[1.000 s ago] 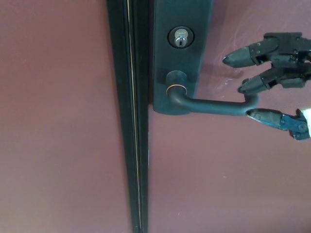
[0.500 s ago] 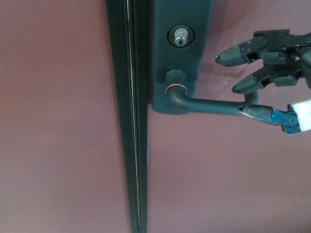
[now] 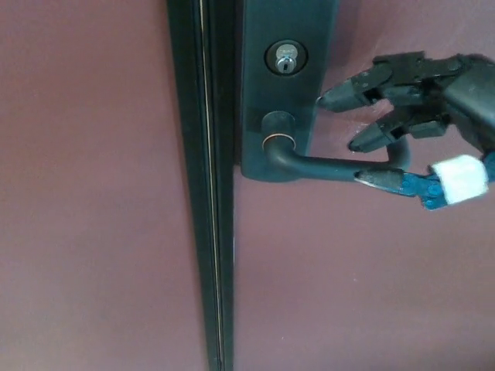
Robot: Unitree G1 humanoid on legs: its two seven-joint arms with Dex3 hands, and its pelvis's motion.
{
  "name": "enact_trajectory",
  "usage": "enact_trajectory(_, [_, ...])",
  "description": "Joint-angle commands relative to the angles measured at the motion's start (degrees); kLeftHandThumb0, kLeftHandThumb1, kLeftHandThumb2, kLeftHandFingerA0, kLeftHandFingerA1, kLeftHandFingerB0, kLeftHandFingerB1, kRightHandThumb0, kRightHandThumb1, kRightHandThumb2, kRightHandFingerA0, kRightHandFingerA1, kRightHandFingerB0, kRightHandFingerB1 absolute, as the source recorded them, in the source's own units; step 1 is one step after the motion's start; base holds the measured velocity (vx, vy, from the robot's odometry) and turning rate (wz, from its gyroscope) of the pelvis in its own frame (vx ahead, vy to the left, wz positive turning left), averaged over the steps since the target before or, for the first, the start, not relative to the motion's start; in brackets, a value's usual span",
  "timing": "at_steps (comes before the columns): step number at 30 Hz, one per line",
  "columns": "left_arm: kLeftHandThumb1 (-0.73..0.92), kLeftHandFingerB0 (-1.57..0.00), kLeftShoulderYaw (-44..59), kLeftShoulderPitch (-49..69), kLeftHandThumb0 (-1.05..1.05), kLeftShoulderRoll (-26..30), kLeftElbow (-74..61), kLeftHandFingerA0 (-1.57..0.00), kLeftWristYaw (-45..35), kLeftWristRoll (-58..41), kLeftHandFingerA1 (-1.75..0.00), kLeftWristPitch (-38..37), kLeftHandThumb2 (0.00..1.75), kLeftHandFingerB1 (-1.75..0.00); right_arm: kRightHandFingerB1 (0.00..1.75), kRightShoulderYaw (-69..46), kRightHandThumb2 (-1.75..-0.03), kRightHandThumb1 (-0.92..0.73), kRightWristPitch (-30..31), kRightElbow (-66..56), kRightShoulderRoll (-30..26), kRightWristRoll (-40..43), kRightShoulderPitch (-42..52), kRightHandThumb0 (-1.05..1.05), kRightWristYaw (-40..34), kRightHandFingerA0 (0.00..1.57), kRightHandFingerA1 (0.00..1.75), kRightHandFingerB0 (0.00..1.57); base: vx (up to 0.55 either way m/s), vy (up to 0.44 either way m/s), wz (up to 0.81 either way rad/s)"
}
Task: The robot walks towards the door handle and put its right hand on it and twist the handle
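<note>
So my right hand [image 3: 414, 124] has slid further left along the dark bronze curved metal lever handle [image 3: 332, 165] compared to a second ago, when the fingertips were only just reaching the lever's free end. Now the two upper fingers [image 3: 363, 137] sit above the bar, and the thumb with the blue and white bit on it lies across the front of the bar's lower edge, so the lever sits between them. The hand is still pretty spread, not squeezed down, so I'd call it wrapping around rather than a real grip yet. The lever itself looks level, no turn on it so far.

What that means, I think: the reach is basically done, and what's left is closing the fingers properly and pushing the free end down. If I twist before closing, I'd guess the bar slips out past the thumb.

Count-wise: one lever handle, mounted on one dark rectangular backplate [image 3: 288, 23] on the maroon door [image 3: 348, 294], one silver keyhole cylinder [image 3: 286, 59] above the handle's hub, one black vertical door edge strip [image 3: 203, 193] to the left. One of my hands is showing; the left isn't in the picture at all.
</note>
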Motion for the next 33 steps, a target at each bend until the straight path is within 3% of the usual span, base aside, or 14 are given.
enact_trajectory(1, [0.71,-0.47,-0.21,0.51,-0.17,0.23,-0.13,-0.61,-0.95,0.66,-0.45,0.01,0.61,-0.40,0.40,3.10,-0.57,-0.54,0.99,2.01,0.37,-4.15,-2.74,-0.47,1.82,0.66,0.46,0.56,0.00,0.000,0.00])
enact_trajectory(33, [0.70,-0.48,-0.53,0.83,-0.17,0.46,-0.06,-0.62,-1.65,0.92,-0.46,-0.11,0.60,-0.41,0.40,3.95,-0.57,-0.54,0.67,4.80,-2.84,-10.12,-5.87,-0.44,10.29,0.66,0.47,0.56,0.00,0.000,0.00])
